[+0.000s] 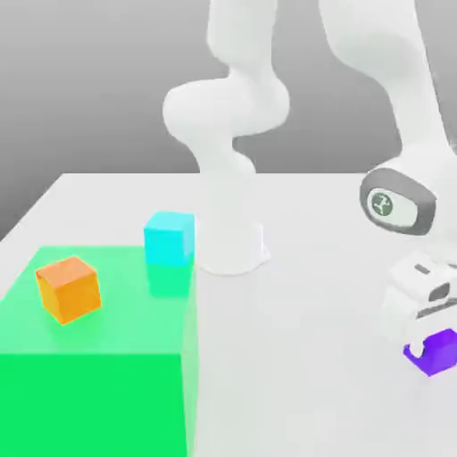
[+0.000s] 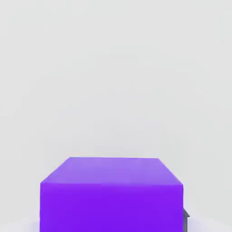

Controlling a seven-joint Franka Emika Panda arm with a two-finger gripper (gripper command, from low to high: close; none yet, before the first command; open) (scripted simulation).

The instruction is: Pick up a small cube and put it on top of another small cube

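Closed on a small glossy purple cube, low over the pale grey worktop at the exterior view's right edge: the white arm's two-finger gripper, jaws drawn narrow against the cube's sides. Seen from the hand view, the purple cube close up, flat top face and front face both showing, with a sliver of dark finger pressed at one lower corner. Well apart from the purple cube, toward the exterior view's left: a large bright green block standing on the worktop. On the green block's top face, near its far corner, a small cyan cube; also on that top face, nearer the block's left side and well apart from the cyan cube, a small orange cube, turned slightly askew. Between the green block and the purple cube, farther back on the worktop, the arm's white round base, just beside the cyan cube.
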